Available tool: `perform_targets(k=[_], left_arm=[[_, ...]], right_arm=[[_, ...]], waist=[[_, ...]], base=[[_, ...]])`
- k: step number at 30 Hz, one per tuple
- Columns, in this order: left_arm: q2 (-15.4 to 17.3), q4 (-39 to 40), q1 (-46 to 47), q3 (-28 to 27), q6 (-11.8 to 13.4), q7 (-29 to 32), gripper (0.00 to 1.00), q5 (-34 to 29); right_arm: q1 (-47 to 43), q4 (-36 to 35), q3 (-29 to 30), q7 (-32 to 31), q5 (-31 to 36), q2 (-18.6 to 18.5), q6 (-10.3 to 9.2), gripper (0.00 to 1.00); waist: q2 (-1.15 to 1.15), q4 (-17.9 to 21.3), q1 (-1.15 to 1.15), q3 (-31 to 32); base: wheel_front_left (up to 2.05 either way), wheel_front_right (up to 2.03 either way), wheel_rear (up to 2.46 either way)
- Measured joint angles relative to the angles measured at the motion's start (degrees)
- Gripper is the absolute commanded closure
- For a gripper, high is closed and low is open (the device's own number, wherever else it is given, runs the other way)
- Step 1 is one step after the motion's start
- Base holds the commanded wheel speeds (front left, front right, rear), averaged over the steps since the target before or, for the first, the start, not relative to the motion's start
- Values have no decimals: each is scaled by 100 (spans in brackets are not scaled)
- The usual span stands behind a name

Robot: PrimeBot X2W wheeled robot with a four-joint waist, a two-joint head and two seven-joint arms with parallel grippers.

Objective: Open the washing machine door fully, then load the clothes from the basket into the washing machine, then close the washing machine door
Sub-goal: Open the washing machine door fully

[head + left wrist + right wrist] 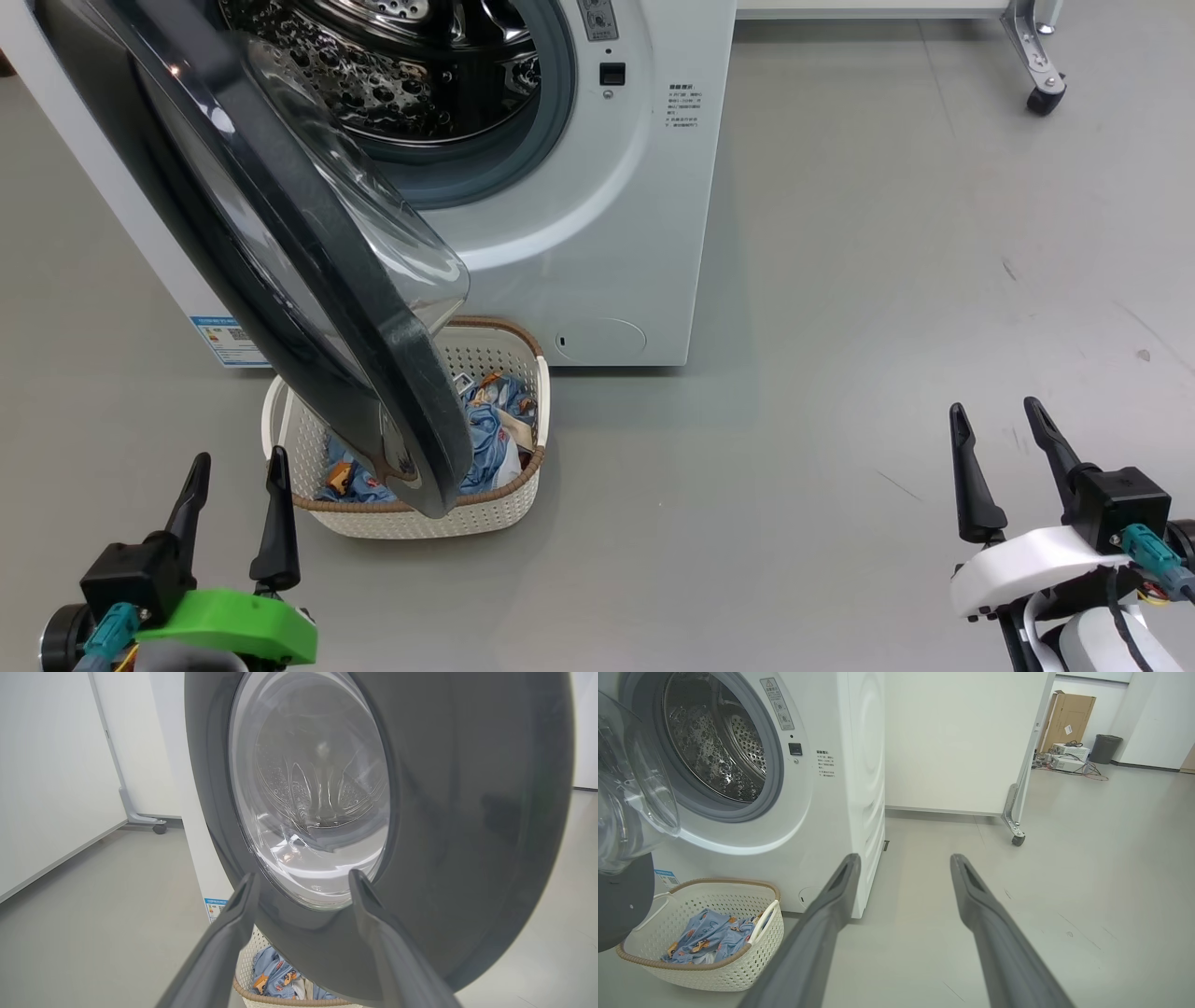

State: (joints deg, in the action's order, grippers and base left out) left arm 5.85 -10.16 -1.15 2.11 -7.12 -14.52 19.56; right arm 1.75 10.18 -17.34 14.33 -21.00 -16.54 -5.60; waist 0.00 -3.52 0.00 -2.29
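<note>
Left pincer [240, 455] (agape) before door [467, 812]

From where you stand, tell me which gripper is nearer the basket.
The left gripper, on the green wrist, just beside the basket; the right gripper, white-wristed, is far off.

We see our right gripper [904, 857] spread wide, the basket [738, 970] of clothes [710, 935] and the washing machine [831, 812] to its left.
</note>
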Motion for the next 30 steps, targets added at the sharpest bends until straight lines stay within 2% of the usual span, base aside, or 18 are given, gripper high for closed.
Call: perform_targets(k=[30], left_arm=[[-78, -51, 8, 7, 0, 0, 0, -58]], right_arm=[[-119, -7, 202, 0, 97, 145, 116, 0]], waist=[[0, -49, 0, 21]], base=[[0, 0, 0]])
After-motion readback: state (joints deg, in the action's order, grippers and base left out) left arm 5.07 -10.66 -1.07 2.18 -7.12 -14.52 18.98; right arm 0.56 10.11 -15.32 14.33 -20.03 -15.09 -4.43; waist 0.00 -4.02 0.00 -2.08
